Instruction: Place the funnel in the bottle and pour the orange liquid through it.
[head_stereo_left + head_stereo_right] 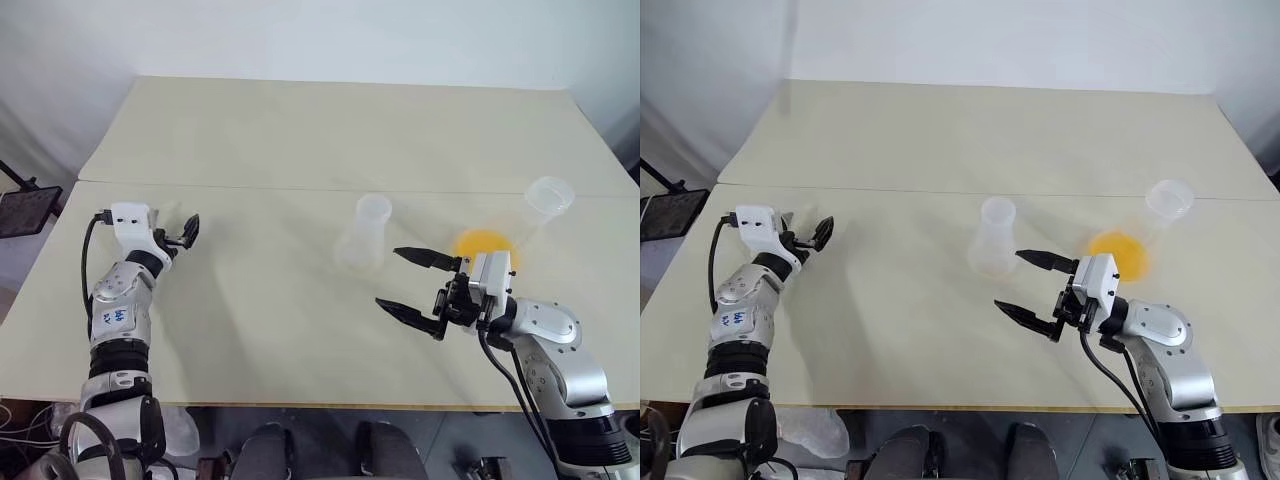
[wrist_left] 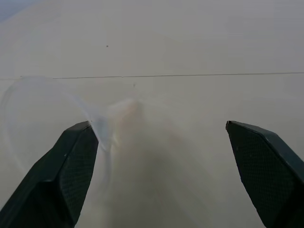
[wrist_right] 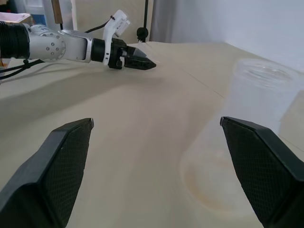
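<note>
The funnel (image 2: 57,104), a faint see-through cone, lies on its side on the table. Its flared rim is by one finger of my open left gripper (image 1: 187,232), and its stem points into the gap between the fingers. The bottle (image 1: 365,235), a small clear flask, stands upright mid-table. My right gripper (image 1: 388,277) is open just in front of it, pointing left, with nothing held. The orange liquid (image 1: 483,245) sits in the base of a larger clear flask (image 1: 545,198) to the right of the bottle.
The cream table (image 1: 300,130) has a seam running across it behind the flasks. Bare tabletop lies between the funnel and the bottle. In the right wrist view, my left gripper (image 3: 137,62) shows far across the table.
</note>
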Action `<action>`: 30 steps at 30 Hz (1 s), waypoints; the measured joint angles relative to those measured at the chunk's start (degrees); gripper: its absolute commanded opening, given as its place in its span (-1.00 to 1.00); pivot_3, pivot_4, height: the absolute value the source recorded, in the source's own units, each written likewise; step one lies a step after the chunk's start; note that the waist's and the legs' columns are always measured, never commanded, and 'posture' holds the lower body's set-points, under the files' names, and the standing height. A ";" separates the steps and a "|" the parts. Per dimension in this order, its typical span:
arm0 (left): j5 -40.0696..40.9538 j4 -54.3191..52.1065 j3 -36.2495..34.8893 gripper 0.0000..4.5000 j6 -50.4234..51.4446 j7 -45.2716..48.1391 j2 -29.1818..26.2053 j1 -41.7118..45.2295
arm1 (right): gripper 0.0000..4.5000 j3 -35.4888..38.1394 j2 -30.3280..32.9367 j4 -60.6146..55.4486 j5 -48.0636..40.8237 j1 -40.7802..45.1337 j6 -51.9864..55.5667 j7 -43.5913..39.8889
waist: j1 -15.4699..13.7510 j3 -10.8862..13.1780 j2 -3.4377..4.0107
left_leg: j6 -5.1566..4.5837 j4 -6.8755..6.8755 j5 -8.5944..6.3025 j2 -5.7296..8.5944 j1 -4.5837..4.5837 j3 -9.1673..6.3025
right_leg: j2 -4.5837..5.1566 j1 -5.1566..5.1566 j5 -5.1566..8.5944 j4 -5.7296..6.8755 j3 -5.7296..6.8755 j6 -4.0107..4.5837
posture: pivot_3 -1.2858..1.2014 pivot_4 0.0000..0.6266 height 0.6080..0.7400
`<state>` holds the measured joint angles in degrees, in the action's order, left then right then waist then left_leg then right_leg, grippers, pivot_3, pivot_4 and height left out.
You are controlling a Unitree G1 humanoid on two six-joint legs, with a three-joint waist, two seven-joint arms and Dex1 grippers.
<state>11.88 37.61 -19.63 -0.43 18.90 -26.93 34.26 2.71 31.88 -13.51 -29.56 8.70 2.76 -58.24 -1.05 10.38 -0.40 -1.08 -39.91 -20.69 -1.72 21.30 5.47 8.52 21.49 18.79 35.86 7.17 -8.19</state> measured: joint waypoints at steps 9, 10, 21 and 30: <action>0.07 1.46 0.02 -0.54 -1.05 0.64 -0.44 0.61 | 1.00 0.00 0.00 -0.61 0.18 -0.71 -0.19 0.86 | -0.07 0.00 0.00 | 0.00 -0.01 0.00 0.00 0.00 -0.01 | 0.00 0.00 0.00 0.02 0.01 0.00 | 0.03 -0.52 1.00; 0.11 1.35 0.02 -0.68 -1.03 0.72 -0.45 0.31 | 1.00 0.00 0.00 -0.65 0.19 -0.76 -0.22 0.99 | -0.07 0.00 0.00 | 0.00 -0.01 0.00 0.00 0.00 0.00 | 0.00 0.00 0.00 0.02 0.01 0.00 | 0.03 -0.52 1.00; 7.70 -12.05 0.91 -0.99 0.84 16.38 -4.15 -0.52 | 1.00 4.92 0.02 -4.95 -0.29 -6.34 -0.48 4.07 | -0.32 0.00 -0.04 | 0.01 -0.11 0.00 0.01 0.15 -0.01 | 0.01 -0.01 0.00 0.02 0.14 -0.01 | 0.03 -0.52 1.00; 6.28 -20.48 20.61 -0.99 -1.85 49.42 -9.78 19.29 | 1.00 14.13 -1.20 -6.77 -0.06 -18.08 -4.20 8.50 | -0.35 -0.01 -0.03 | 0.06 -0.07 0.03 0.06 0.19 0.21 | -0.04 -0.04 0.00 -0.07 0.21 -0.01 | 0.03 -0.52 1.00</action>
<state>18.16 17.13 0.99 -2.27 68.33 -36.71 53.55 16.84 30.68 -20.29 -29.63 -9.38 -1.43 -49.74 -1.40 10.37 -0.43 -1.03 -39.98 -20.65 -1.66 21.48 5.67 8.48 21.45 18.80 35.79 7.38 -8.20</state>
